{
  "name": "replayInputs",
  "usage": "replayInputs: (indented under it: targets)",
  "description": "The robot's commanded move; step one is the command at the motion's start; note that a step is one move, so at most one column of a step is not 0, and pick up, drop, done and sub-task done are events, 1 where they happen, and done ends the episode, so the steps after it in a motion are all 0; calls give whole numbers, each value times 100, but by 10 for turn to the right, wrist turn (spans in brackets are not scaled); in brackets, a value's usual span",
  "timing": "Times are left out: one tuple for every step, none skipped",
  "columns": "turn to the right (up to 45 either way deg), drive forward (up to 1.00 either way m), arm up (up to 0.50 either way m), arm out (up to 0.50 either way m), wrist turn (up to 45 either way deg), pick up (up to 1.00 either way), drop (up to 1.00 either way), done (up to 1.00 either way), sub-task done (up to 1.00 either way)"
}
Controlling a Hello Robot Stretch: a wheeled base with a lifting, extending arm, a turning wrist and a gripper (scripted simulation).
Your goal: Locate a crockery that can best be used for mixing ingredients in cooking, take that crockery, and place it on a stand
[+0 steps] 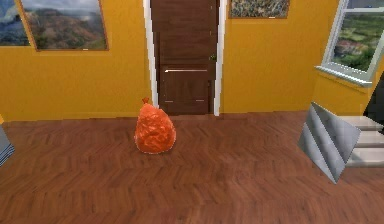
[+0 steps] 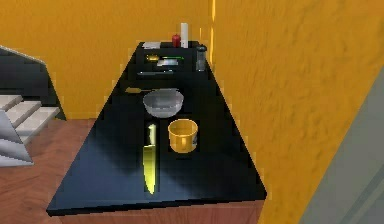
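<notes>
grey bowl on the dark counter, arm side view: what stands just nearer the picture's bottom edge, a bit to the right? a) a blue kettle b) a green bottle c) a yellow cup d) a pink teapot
c: a yellow cup stands just below and right of the grey bowl on the dark counter, with a knife to its left.

Yellow walls (image 1: 90,85) enclose wood floor (image 1: 230,180) and dark brown door (image 1: 184,55) — window (image 1: 358,40) at forward view's right, black counter (image 2: 105,165) against wall.
</notes>
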Motion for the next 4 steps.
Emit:
replayInputs:
  targets:
    - [0,0,38,0,0,0,0,0,0]
    - [0,0,0,44,0,0,0,0,0]
    - [0,0,0,0,450,0,0,0,0]
    - [0,0,0,0,450,0,0,0,0]
